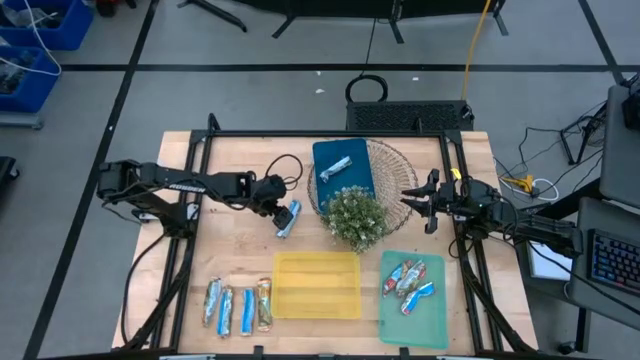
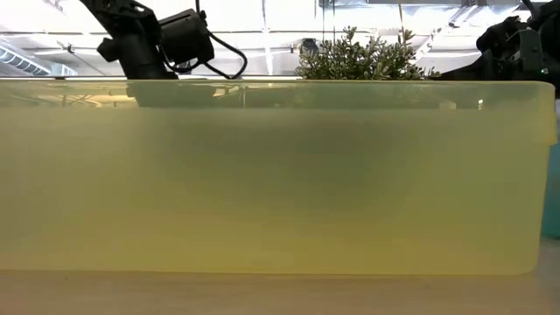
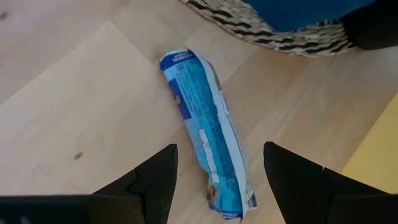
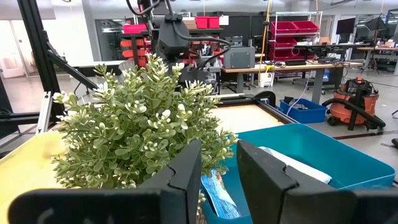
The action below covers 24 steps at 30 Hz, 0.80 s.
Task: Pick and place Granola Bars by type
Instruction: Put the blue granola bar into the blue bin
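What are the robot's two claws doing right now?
Left gripper: open, over a blue granola bar lying on the table, not gripping it.
Right gripper: open, empty, beside the plant.

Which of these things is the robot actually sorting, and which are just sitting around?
Part of the job:
- shiny blue wrapped granola bar on the wood, under the open left gripper
- four bars in a row
- bars in the green tray
- empty yellow tray
- blue tray holding two bars

Just there:
- bushy green plant
- wicker basket
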Each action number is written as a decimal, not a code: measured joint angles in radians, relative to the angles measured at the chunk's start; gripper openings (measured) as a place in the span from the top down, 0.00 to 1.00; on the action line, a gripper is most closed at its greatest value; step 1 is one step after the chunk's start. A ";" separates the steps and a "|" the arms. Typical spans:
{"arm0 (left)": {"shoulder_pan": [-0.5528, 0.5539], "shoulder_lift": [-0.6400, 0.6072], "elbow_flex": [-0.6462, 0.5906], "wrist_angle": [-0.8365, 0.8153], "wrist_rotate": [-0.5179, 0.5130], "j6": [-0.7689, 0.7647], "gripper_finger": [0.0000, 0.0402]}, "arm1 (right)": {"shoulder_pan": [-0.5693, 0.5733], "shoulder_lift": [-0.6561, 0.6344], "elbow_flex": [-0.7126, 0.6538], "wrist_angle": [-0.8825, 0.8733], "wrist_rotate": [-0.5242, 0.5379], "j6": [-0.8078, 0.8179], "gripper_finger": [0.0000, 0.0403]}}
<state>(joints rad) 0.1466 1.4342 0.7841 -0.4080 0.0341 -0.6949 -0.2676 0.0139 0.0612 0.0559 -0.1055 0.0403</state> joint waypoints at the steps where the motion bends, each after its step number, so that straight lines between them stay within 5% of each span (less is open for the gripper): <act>1: -0.005 0.000 0.000 0.001 -0.003 0.000 0.40 | 0.000 0.000 0.000 0.000 0.000 0.000 0.77; 24: -0.023 0.182 0.001 0.080 0.026 0.019 0.40 | 0.000 0.001 0.000 0.000 0.000 0.000 0.77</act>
<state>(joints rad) 0.1238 1.6165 0.7849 -0.3283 0.0601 -0.6758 -0.2674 0.0146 0.0610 0.0563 -0.1055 0.0406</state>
